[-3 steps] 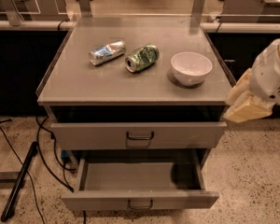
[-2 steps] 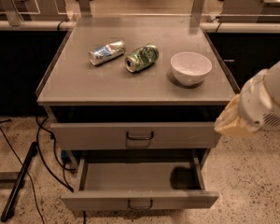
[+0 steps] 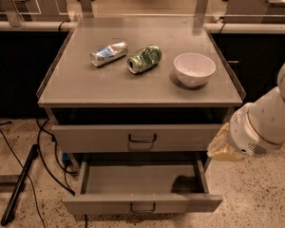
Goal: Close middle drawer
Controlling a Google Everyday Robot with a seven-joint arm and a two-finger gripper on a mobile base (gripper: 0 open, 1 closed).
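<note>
The middle drawer (image 3: 180,204) is pulled far out at the bottom of the view. It is wide and shallow, with a low grey front and a small dark loop handle (image 3: 142,207), and its inside looks empty. Above it the taller-fronted top drawer (image 3: 95,137) stands slightly out. The lowest drawer is hidden under the open one. My gripper (image 3: 222,146) is a tan shape at the end of the white arm (image 3: 263,125). It hangs just outside the cabinet's right side, above the middle drawer's right rear corner and apart from the drawer.
On the cabinet top (image 3: 85,87) lie a silver crushed can (image 3: 108,53) and a green crushed can (image 3: 144,59), and a white bowl (image 3: 194,69) stands there. Cables and a black pole (image 3: 20,184) lie on the floor to the left. Dark counters flank the cabinet.
The arm and gripper have moved left and down, from beside the cabinet top's right edge to the level of the top drawer. The drawers have not moved.
</note>
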